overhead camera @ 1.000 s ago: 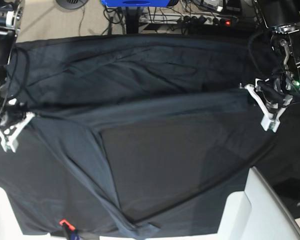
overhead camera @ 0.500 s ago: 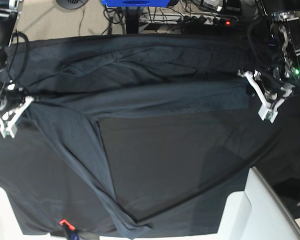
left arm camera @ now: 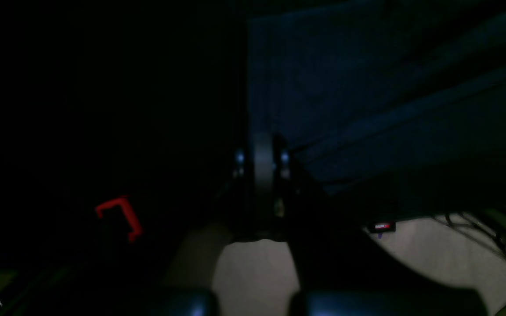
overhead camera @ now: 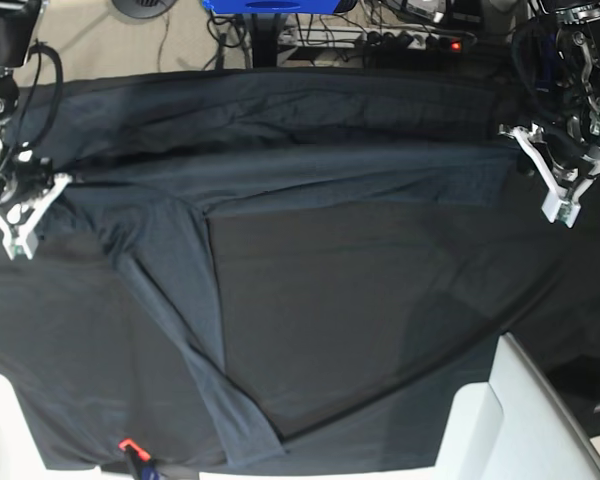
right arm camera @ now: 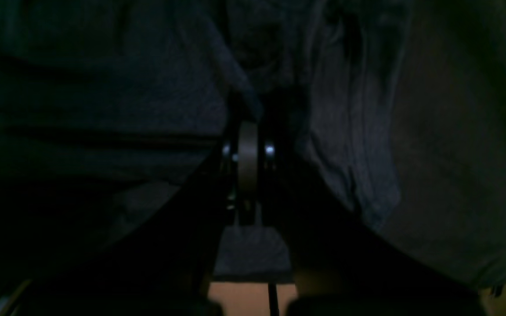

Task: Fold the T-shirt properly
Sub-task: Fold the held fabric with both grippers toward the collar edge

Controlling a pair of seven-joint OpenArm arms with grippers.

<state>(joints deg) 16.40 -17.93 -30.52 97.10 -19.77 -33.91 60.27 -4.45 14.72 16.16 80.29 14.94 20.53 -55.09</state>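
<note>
Your T-shirt [overhead camera: 310, 170] is stretched in a band across the far half of the black tablecloth [overhead camera: 330, 330], with a long strip trailing down toward its near edge. Your left gripper [overhead camera: 552, 178] pinches the shirt at the tablecloth's right side, fingers pressed together on fabric. Your right gripper [overhead camera: 25, 205] pinches it likewise at the tablecloth's left side.

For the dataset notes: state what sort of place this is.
Probably a robotics lab or workshop: a power strip and tangled cables lie on the bare floor behind a table draped in black cloth, where two arms hold a T-shirt.
</note>
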